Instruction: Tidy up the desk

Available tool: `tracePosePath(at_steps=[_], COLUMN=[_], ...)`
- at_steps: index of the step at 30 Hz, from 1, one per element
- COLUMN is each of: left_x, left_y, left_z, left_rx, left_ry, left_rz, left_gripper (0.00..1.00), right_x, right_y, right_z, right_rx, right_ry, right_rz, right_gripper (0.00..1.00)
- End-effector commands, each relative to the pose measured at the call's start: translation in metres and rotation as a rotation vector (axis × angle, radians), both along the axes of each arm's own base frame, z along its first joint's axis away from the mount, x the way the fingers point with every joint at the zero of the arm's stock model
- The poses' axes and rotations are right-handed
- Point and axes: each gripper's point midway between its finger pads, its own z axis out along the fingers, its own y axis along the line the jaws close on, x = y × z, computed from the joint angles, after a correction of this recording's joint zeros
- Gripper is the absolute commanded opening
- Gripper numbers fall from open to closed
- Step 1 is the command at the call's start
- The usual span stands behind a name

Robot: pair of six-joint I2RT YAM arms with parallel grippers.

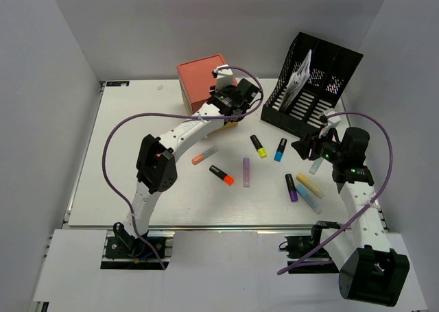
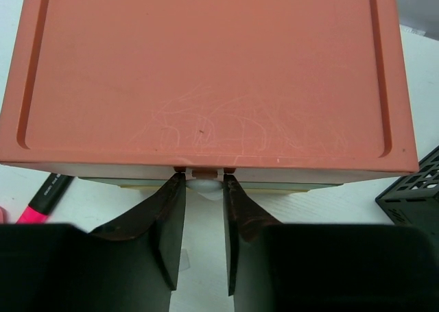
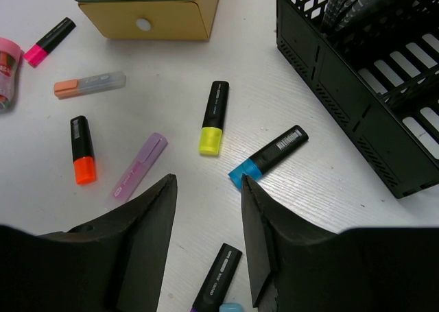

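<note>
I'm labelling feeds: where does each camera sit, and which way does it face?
Top external: above and behind, facing down on the desk; both arms show.
Left wrist: faces the drawer unit's red top; left gripper pinches a pale knob.
Right wrist: looks down at highlighters; open right gripper shows.
Shared: top and right wrist show the yellow highlighter.
</note>
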Motion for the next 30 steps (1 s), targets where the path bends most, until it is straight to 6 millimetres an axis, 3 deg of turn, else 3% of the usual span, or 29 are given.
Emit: tracePosePath(at_steps=[1, 6, 12, 14, 15, 16, 24, 30], left_x=[0.008, 0.003, -0.021, -0.031, -0.036, -0.041, -0.065, -0.081], left_y=[0.004, 0.004, -0.015, -0.019, -0.025, -0.022, -0.048, -0.048], left_z=[0.005, 0.0, -0.01, -0.021, -0.013, -0.023, -0.013, -0.014], left_rx=[-0.013, -0.032, -0.093, -0.108, -0.143, -0.139, -0.225, -0.243], left_ry=[-0.022, 0.0, 0.058, 0.082, 0.072, 0.088, 0.106, 0.112], left_rz=[0.018, 0.005, -0.075, -0.092, -0.118, -0.121, -0.225, -0.241], left_gripper=[0.3, 0.2, 0.11, 0.11, 0.11, 0.1, 0.06, 0.06], right_x=[0.004, 0.004, 0.005, 0.005, 0.005, 0.005, 0.006, 0.006], right_y=[-0.001, -0.001, -0.002, -0.004, -0.004, -0.003, -0.004, -0.005], right_z=[0.017, 0.017, 0.017, 0.017, 0.016, 0.016, 0.015, 0.014], right_rx=[-0.009, -0.009, -0.011, -0.014, -0.014, -0.013, -0.016, -0.018], right_ry=[-0.051, -0.05, -0.051, -0.052, -0.052, -0.049, -0.049, -0.049], right_rz=[-0.009, -0.009, -0.014, -0.02, -0.021, -0.018, -0.021, -0.025], right_gripper=[0.48, 0.48, 0.48, 0.48, 0.48, 0.48, 0.48, 0.48])
